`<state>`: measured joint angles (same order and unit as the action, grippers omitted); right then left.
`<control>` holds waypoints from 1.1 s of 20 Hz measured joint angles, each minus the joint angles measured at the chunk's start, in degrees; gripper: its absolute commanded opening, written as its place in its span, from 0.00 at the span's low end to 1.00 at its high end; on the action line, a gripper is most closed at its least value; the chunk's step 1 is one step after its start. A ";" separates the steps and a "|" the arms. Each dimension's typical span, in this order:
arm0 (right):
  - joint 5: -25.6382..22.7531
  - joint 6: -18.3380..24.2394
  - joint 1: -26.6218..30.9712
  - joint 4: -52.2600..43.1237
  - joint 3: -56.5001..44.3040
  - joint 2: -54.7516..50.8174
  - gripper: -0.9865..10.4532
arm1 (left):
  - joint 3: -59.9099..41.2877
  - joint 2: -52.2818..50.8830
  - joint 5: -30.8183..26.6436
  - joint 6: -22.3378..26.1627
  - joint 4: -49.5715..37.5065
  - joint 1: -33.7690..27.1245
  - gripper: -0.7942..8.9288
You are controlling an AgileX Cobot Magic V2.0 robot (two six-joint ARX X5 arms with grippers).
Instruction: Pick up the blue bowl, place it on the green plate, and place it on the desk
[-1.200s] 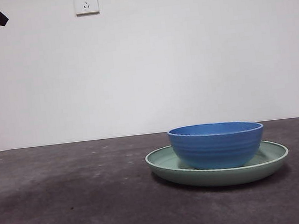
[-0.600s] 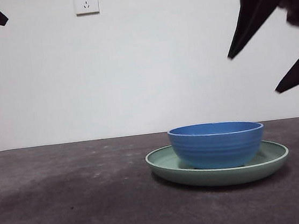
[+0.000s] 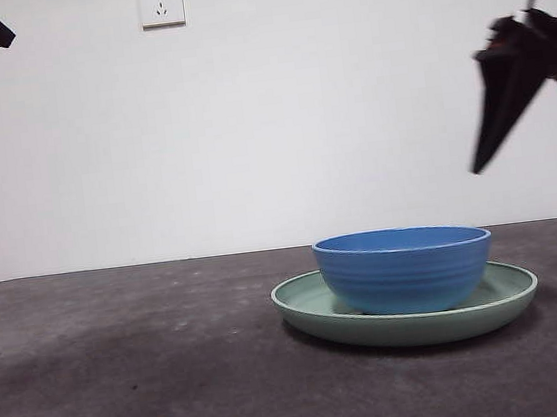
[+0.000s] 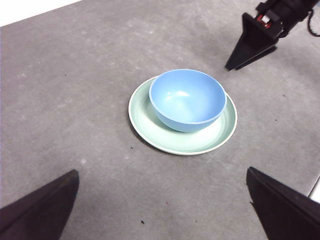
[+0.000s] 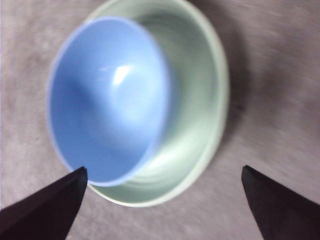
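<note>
From where I sit, the blue bowl [image 3: 404,270] rests inside the green plate [image 3: 407,318] on the table [image 3: 127,377], off-centre toward one rim. It looks rigid, light and glossy (likely slippery), so I'd pinch its wall at the rim. My right hand [image 3: 536,174] hovers above, spread wide; the left hand [image 4: 162,210] waits, also wide. I see no readable writing anywhere.
</note>
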<state>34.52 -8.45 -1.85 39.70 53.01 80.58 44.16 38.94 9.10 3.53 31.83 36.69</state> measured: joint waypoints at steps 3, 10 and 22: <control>-0.22 1.81 4.46 2.16 0.00 0.28 0.51 | 0.00 0.00 0.00 0.00 0.00 0.00 0.66; -0.20 4.44 3.76 0.72 0.11 8.44 0.44 | 0.00 0.00 0.00 0.00 0.00 0.00 0.66; -0.07 5.49 -0.98 -8.13 0.11 12.90 0.32 | 0.00 0.00 0.00 0.00 0.00 0.00 0.66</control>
<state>34.46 -2.96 -2.83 31.57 53.12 93.47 44.16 38.94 9.10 3.53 31.83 36.69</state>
